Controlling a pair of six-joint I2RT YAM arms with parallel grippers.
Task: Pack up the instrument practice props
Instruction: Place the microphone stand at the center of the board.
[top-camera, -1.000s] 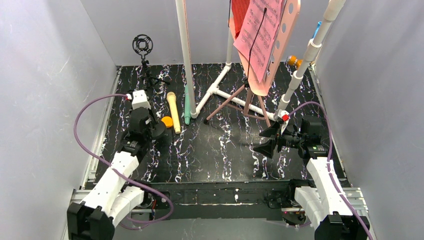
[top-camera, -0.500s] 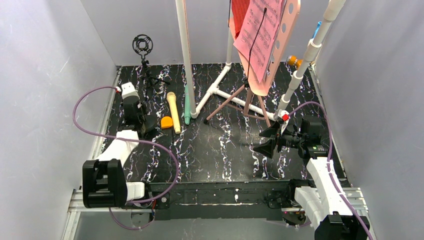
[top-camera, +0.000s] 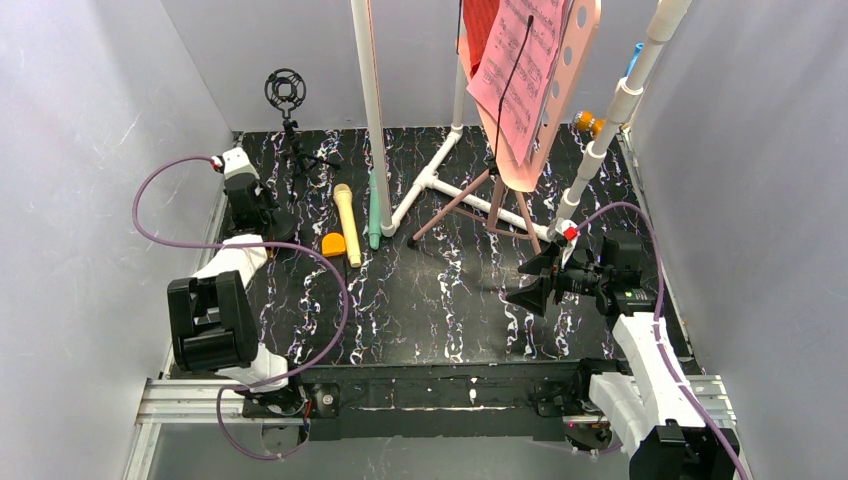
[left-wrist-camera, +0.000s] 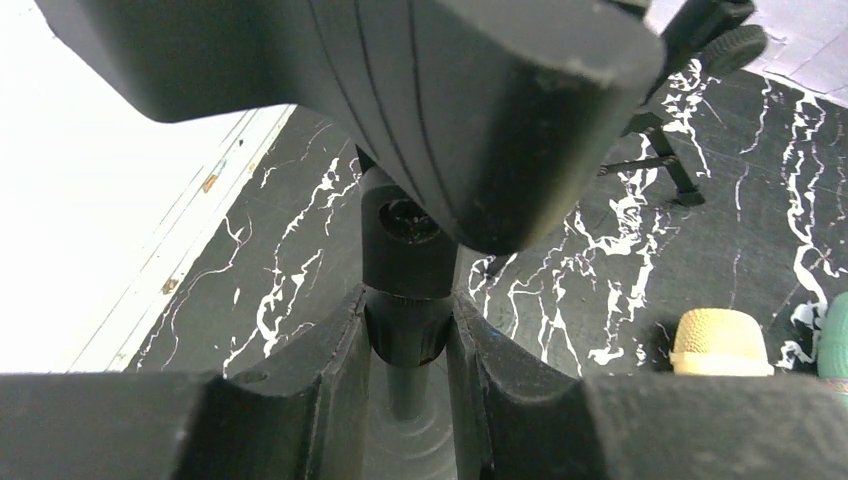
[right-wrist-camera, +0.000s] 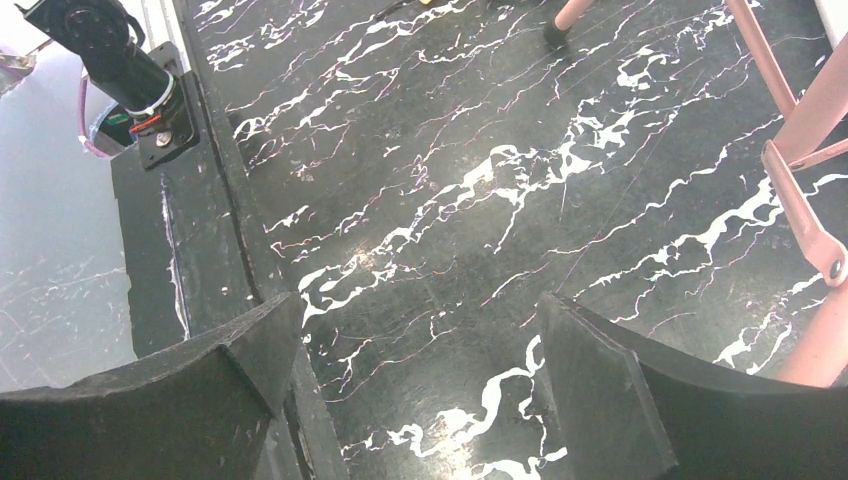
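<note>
Two jaws of the left gripper (left-wrist-camera: 408, 330) are pinched on a black stem (left-wrist-camera: 405, 235) with a broader black part above it; what the piece belongs to cannot be told. Over the last second this arm has swung away from the orange piece (top-camera: 334, 243) to the left edge of the black marbled table (top-camera: 450, 300), taking the stem with it. Yellow microphone (top-camera: 347, 225) and mint-green microphone (top-camera: 374, 215) lie side by side where they lay before, untouched, right of the orange piece. Small black tripod (top-camera: 287, 95) stands in the far left corner. Right gripper (top-camera: 535, 280) has not moved: jaws spread wide, nothing between them, hovering low just beside the legs of the pink music stand (top-camera: 565, 60), which is upright and loaded with pink sheet music (top-camera: 520, 70) and the red folder (top-camera: 480, 30). White pipe frame (top-camera: 372, 110) stands between. Judgement: one small item in transit; the main props are not yet packed and no container is in view.
</note>
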